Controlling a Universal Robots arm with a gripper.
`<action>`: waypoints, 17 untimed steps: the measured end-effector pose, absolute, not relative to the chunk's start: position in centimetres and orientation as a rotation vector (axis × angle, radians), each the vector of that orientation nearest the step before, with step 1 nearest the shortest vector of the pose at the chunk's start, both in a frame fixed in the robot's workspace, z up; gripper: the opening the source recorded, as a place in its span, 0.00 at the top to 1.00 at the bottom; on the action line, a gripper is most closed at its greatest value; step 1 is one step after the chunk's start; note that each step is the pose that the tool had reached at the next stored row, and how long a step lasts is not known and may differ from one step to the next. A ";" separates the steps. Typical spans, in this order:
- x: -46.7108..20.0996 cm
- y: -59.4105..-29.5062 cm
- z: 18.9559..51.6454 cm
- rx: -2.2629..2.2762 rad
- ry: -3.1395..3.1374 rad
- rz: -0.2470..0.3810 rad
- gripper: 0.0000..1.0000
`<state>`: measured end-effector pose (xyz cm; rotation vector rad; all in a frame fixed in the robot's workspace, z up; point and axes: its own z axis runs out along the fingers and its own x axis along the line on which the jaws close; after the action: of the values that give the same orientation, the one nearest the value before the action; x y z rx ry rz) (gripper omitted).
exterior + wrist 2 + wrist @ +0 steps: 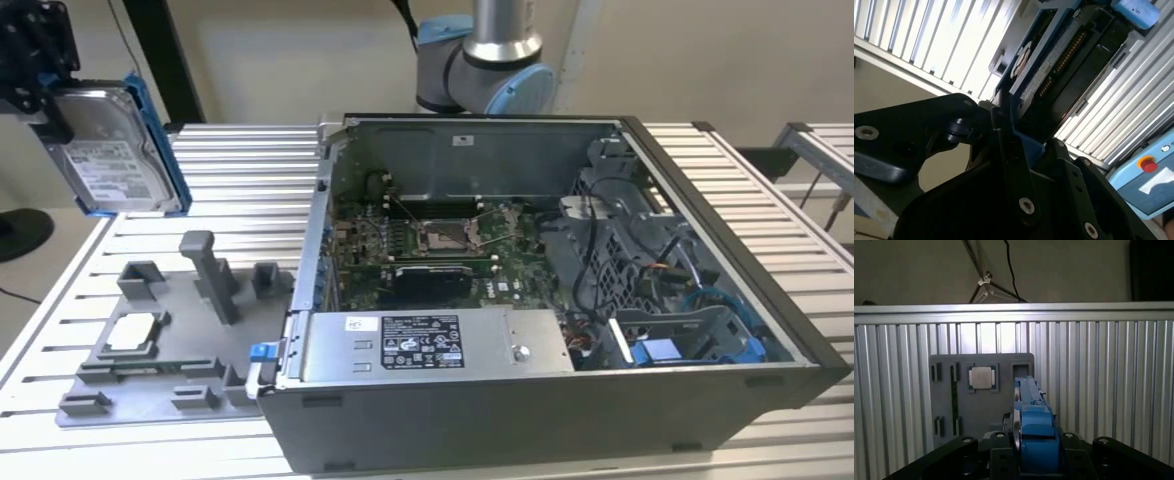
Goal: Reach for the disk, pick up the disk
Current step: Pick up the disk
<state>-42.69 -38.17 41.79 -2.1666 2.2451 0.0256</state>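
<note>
Tool (56,100), cut off at the exterior view's left edge, grips disk (114,150)

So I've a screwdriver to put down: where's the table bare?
Bare ribbed table lies beyond the grey fixture plate, on the exterior view's left of the computer case; the gripper holds the disk up on that side. Another strip runs along the case's other side. Crowded: the plate, the case's inside.

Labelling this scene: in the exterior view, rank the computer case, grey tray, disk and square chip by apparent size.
Largest: computer case.
Then grey tray.
Then disk, held aloft and maybe nearer the camera, so its rank against the tray is unsure.
Smallest: square chip.
</note>
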 end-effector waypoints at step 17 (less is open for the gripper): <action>-42.7 -38.2 47.0 -2.168 2.244 0.026 1.00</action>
<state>-42.69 -38.17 46.98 -2.1678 2.2436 0.0255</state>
